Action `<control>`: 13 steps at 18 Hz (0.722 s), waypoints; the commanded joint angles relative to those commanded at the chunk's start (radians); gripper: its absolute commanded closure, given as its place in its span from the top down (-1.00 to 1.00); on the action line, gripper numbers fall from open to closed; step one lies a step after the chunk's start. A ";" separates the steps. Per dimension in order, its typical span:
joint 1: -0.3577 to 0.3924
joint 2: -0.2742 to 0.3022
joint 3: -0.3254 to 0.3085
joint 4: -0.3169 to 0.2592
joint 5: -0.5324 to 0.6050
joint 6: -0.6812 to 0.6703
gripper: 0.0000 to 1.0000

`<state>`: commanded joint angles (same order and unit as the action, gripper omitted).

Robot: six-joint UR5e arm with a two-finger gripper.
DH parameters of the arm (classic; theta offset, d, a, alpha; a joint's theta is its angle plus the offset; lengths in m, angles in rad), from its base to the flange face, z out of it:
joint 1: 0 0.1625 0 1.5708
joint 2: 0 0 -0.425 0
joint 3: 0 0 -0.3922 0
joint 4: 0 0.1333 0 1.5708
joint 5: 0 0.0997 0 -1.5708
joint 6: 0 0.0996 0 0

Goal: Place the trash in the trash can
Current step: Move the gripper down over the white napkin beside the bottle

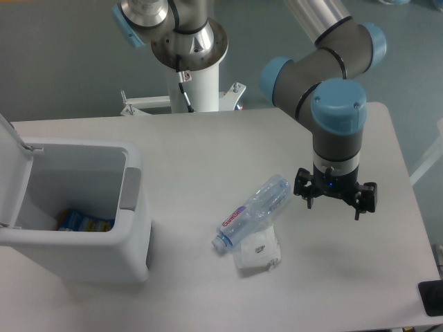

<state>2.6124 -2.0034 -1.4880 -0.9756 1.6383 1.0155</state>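
Clear crushed plastic is seen near the middle of the surface (pixel 208 138): the bottle (pixel 253 213) is laid on its side, slanted, its white cap toward the lower left and its pink-purple label near that end. Just below it, touching or slightly under its lower side, the crumpled whitish wrapper (pixel 257 250) is found. Both items are set well apart from the trash can (pixel 76 259), which is placed at the left edge of the surface with its hinged lid (pixel 14 173) raised at the far left. A grey panel is seen on the side of the can facing the bottle, and something blue and yellow is seen at the bottom inside. To the right of the bottle, the pincer (pixel 335 201) is held above the surface, pointed downward, with its fingers spread wide and nothing between them. It is positioned near the bottle's upper end but apart from it. The arm's white base column (pixel 201 86) is mounted behind the surface.
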 joint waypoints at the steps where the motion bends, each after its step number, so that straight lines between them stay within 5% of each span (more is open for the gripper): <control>1: -0.002 0.000 0.000 0.000 0.000 -0.002 1.00; 8: -0.029 0.006 -0.093 0.031 -0.011 -0.008 1.00; 11: -0.061 0.006 -0.176 0.156 -0.002 -0.020 1.00; 13: -0.074 0.011 -0.196 0.163 -0.005 -0.011 1.00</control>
<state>2.5388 -1.9927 -1.6843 -0.8130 1.6337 1.0047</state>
